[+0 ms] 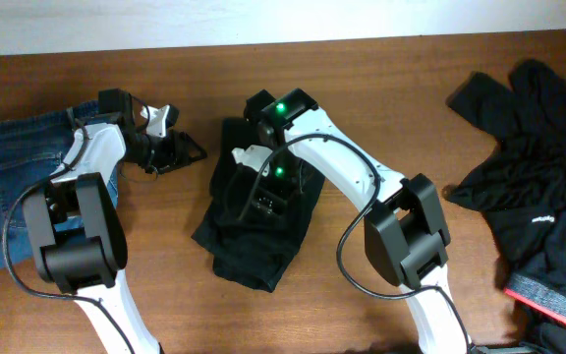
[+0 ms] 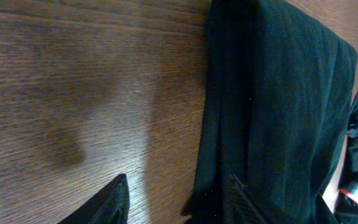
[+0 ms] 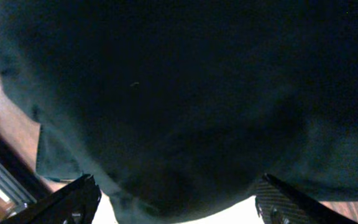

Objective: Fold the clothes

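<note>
The step in hand looked like finishing the fold on the black trousers [image 1: 263, 241], which lay as a compact bundle in the middle of the worktop [image 1: 381, 79]. To do it well, the right end effector [image 3: 179, 208] should lift straight up off the cloth so that no layer drags with it. Any further pinch should take the whole stacked edge, not only the top ply. Smoothing outward from the fold line would keep the bundle square.

The right end effector was directly over the bundle, its fingers wide apart. Dark fabric filled its wrist view, and nothing seemed pinched. The left end effector [image 1: 178, 152] hung over bare wood just beside the bundle's left edge, fingers apart and empty. In its wrist view 1 fingertip sat over wood and the other over the fabric's edge; whether it touched the cloth I could not tell. Blue jeans [image 1: 23, 167] lay at the far left beneath the left arm. Loose black garments [image 1: 543, 157] lay heaped at the right, well apart from both end effectors.
</note>
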`<action>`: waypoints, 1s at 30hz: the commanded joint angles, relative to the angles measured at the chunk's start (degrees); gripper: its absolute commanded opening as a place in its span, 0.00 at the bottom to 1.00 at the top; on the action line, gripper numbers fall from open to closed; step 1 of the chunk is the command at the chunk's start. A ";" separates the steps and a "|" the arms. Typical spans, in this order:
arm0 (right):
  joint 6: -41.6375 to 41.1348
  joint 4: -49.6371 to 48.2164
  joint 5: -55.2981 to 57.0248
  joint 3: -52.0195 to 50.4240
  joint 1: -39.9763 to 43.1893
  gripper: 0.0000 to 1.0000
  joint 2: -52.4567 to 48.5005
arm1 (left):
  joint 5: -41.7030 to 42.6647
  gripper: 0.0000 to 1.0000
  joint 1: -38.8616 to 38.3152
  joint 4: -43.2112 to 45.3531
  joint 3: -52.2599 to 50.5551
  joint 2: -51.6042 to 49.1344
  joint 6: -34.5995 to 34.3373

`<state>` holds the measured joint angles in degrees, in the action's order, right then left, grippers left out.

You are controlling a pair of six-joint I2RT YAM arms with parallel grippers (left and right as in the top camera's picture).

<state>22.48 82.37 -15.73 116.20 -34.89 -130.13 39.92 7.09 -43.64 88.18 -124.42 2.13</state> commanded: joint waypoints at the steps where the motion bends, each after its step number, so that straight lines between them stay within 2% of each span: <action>1: 5.75 3.17 -0.24 2.01 -0.42 0.87 2.49 | 1.22 0.50 0.07 0.13 -0.26 -1.14 0.07; 4: 7.30 6.58 -0.66 3.89 -0.42 0.89 2.49 | 1.22 0.50 0.11 0.15 -0.26 -1.14 0.07; 12: 7.32 2.45 -2.71 3.23 -1.97 0.90 2.32 | 1.22 0.50 0.11 0.15 -0.26 -1.14 0.07; 18: 7.32 -0.37 -1.42 0.02 -3.43 0.93 2.21 | 1.25 0.50 0.11 0.11 -0.26 -1.14 0.07; 22: 7.30 -2.08 -1.44 -2.93 -3.67 0.92 2.14 | 1.25 0.51 0.11 0.11 -0.26 -1.14 0.07; 23: 7.30 -2.84 -1.42 -3.61 -3.67 0.88 2.14 | 1.22 0.50 0.11 0.11 -0.26 -1.14 0.07; 24: 7.30 -3.45 -1.42 -4.04 -3.67 0.78 2.14 | 1.22 0.51 0.11 0.13 -0.26 -1.14 0.07; 25: 7.30 -4.33 -1.42 -4.46 -3.67 0.63 2.14 | 1.22 0.50 0.11 0.13 -0.26 -1.14 0.07; 27: 7.28 -5.51 -1.42 -4.57 -3.65 0.16 2.14 | 1.25 0.50 0.11 0.09 -0.26 -1.14 0.07; 28: 7.26 -5.95 -1.42 -4.55 -3.67 0.06 2.16 | 1.25 0.50 0.11 0.09 -0.26 -1.14 0.07; 30: 6.78 -5.77 -1.40 -3.72 -3.65 0.04 2.29 | 1.25 0.50 0.11 0.07 -0.26 -1.14 0.07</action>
<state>29.23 76.25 -16.32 112.27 -38.09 -129.99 39.94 7.09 -43.64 88.18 -124.42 2.13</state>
